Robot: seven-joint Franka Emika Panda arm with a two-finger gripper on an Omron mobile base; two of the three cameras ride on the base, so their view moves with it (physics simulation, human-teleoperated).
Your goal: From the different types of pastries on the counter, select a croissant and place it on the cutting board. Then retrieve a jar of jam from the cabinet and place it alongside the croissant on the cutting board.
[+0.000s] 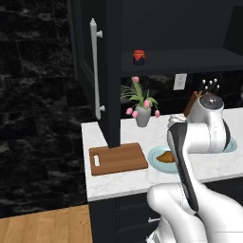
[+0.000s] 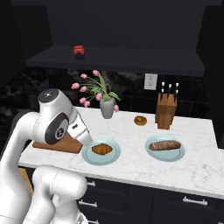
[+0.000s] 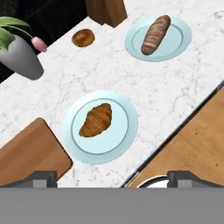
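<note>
First step: the hand [image 3: 111,177], wide open and empty, hovers above the counter's edge, beside the croissant's plate.

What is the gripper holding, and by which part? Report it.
Nothing. The gripper is open above the counter's edge, with nothing between its fingertips; the croissant lies untouched on its teal plate.

base views: flank arm, share counter [image 2: 192,162] | hand: looks down
</note>
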